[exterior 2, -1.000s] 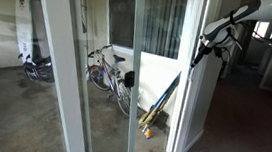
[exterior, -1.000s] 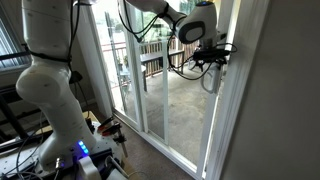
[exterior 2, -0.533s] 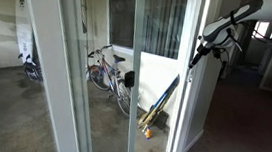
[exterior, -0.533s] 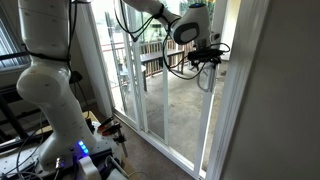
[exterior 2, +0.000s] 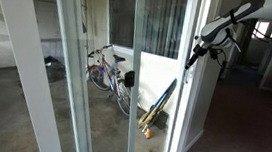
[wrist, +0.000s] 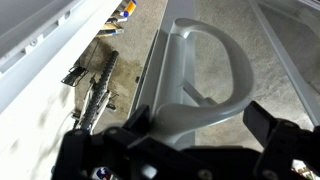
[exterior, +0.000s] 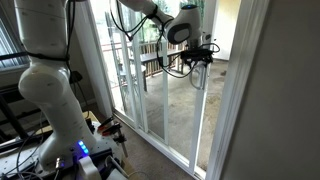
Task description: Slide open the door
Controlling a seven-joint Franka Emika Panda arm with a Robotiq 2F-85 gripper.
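exterior views: both mid-range on door (exterior: pixel 180 115) | wrist: close on handle (wrist: pixel 240 60)

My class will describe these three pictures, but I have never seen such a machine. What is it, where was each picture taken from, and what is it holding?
The white machine is a robot arm with a gripper, its two-fingered hand, at the end. Two pictures come from cameras standing in the room; the third comes from a camera on the arm's wrist, looking past the gripper's fingers. The gripper is at the grey loop handle of a tall glass sliding door. Its fingers stand apart with the handle between them, so it seems to hook rather than squeeze. Through the glass a bicycle stands outside.
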